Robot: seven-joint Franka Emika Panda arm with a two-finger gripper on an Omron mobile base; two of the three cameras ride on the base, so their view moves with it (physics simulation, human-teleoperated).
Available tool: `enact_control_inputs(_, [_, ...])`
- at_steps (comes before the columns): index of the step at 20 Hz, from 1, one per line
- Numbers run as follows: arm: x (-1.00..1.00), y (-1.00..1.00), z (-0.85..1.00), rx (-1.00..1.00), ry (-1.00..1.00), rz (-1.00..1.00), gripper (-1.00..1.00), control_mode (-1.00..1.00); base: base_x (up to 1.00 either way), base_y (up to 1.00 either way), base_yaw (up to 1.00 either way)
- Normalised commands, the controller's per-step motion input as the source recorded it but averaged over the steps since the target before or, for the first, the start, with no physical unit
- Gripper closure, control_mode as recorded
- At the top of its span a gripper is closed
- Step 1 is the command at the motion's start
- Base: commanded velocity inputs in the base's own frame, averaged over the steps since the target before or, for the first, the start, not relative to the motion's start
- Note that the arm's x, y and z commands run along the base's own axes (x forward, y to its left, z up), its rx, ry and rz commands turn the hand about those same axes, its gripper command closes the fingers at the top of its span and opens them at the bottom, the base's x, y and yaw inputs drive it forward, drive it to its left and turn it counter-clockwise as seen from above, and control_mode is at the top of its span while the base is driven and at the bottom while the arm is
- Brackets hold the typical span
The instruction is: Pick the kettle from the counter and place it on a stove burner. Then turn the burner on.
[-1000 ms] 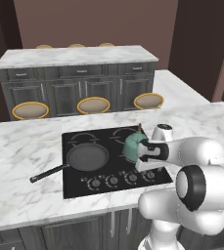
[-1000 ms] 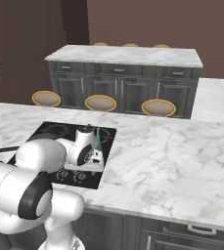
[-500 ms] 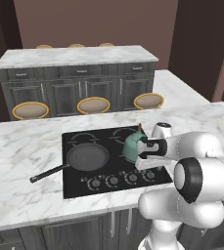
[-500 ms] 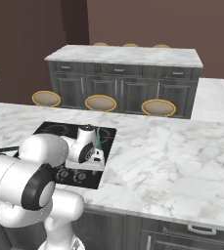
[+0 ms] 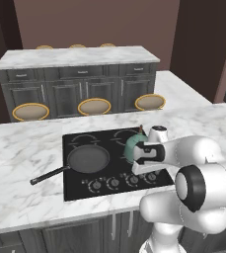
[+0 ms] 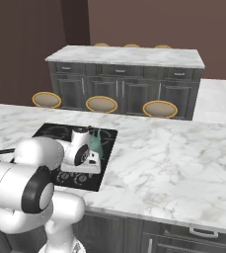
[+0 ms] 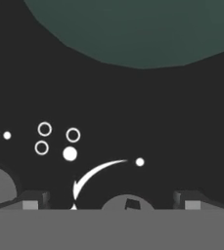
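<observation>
1. Hand view shows the gripper (image 7: 111,200) spread wide, both tips low over black glass, holding nothing.
2. A control knob (image 7: 128,203) sits between the fingertips; whether they touch it, I cannot tell.
3. At 12 o'clock, the kettle (image 7: 138,29) shows as a rounded teal-green body.
4. Left base view shows the kettle (image 5: 131,147) on the cooktop (image 5: 80,143), at 3 o'clock from the frying pan (image 5: 87,159).

A teal-green kettle (image 5: 133,148) is sitting mid-frame on black cooktop glass (image 5: 75,190); the white countertop (image 5: 20,148) is showing grey veins.
</observation>
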Motion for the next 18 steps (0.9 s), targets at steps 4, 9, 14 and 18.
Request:
enact_control_inputs(4, [0.0,0.0,-0.01,0.0,0.0,0.0,-1.0,-1.0,0.0,0.0,0.0])
enact_control_inputs(9, [0.0,-0.06,-0.1,0.0,0.0,0.0,-1.0,-1.0,0.0,0.0,0.0])
enact_control_inputs(14, [0.0,0.0,0.0,0.0,0.0,0.0,-1.0,-1.0,0.0,0.0,0.0])
enact_control_inputs(18, [-0.01,-0.04,-0.12,0.0,0.0,0.0,-1.0,-1.0,0.0,0.0,0.0])
